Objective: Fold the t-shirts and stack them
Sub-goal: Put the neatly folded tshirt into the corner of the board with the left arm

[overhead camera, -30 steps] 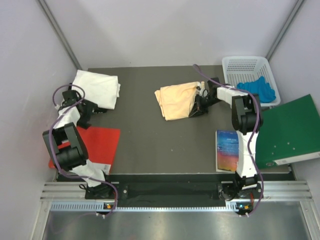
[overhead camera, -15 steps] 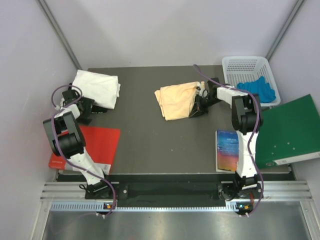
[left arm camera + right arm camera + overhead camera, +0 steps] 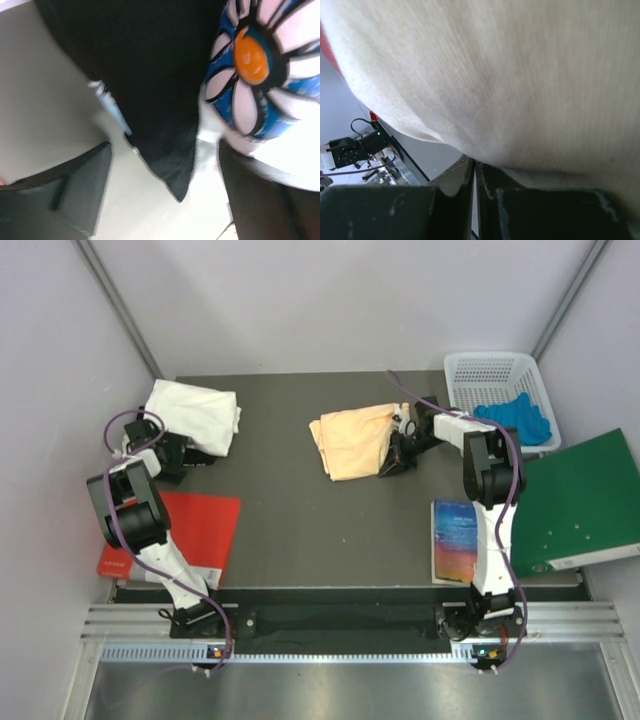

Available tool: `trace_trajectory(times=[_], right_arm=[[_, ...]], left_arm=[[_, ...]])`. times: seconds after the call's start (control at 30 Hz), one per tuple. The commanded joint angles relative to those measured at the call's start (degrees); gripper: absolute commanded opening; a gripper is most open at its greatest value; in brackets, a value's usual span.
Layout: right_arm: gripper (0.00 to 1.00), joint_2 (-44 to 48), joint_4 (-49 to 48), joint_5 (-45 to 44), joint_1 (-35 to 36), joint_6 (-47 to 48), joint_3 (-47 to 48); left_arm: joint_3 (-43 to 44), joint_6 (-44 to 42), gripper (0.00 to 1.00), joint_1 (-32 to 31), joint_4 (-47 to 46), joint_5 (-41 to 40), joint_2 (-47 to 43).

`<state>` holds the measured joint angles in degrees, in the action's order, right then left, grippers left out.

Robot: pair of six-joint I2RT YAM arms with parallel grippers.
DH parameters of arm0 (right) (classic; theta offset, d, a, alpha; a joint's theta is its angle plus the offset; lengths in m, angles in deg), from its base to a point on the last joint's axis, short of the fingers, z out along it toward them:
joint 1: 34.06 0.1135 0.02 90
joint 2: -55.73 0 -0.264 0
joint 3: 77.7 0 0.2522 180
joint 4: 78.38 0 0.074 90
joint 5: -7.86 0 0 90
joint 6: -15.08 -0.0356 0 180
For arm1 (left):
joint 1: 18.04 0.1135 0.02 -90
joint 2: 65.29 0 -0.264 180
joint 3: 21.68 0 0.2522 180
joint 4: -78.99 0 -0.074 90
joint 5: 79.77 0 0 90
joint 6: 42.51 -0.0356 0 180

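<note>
The white t-shirt (image 3: 192,417) lies folded at the table's back left. Its blue print with an orange-centred flower (image 3: 255,65) shows in the left wrist view. My left gripper (image 3: 183,455) sits at that shirt's near edge, and its jaws (image 3: 165,165) stand wide open, with white cloth and a dark patch between them. The peach-yellow t-shirt (image 3: 350,442) lies roughly folded at the centre back. My right gripper (image 3: 392,457) is at its right edge. In the right wrist view the gripper (image 3: 476,162) is shut, with the shirt's cloth (image 3: 510,75) at its tips.
A white basket (image 3: 470,375) holding blue cloth (image 3: 520,418) stands at the back right. A green folder (image 3: 580,500) hangs over the right edge. A colourful book (image 3: 455,540) lies near the right arm's base. A red folder (image 3: 195,530) lies at the front left.
The left arm's elbow has swung back toward the white t-shirt, while its gripper stays at the shirt's edge. The right arm and the peach-yellow t-shirt have not moved.
</note>
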<state>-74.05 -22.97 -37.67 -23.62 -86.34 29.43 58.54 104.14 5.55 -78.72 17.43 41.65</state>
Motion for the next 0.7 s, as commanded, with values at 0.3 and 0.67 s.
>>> trace_trajectory(times=[0.3,0.67], right_arm=[[0.04,1.2,2.3,-3.6,0.5,2.6,0.5],[0.04,0.8,0.5,-3.5,0.5,1.1,0.5]], left_arm=[[15.4,1.2,0.00,-2.0,0.0,5.9,15.7],[17.3,1.2,0.00,-15.1,1.5,17.9,17.7]])
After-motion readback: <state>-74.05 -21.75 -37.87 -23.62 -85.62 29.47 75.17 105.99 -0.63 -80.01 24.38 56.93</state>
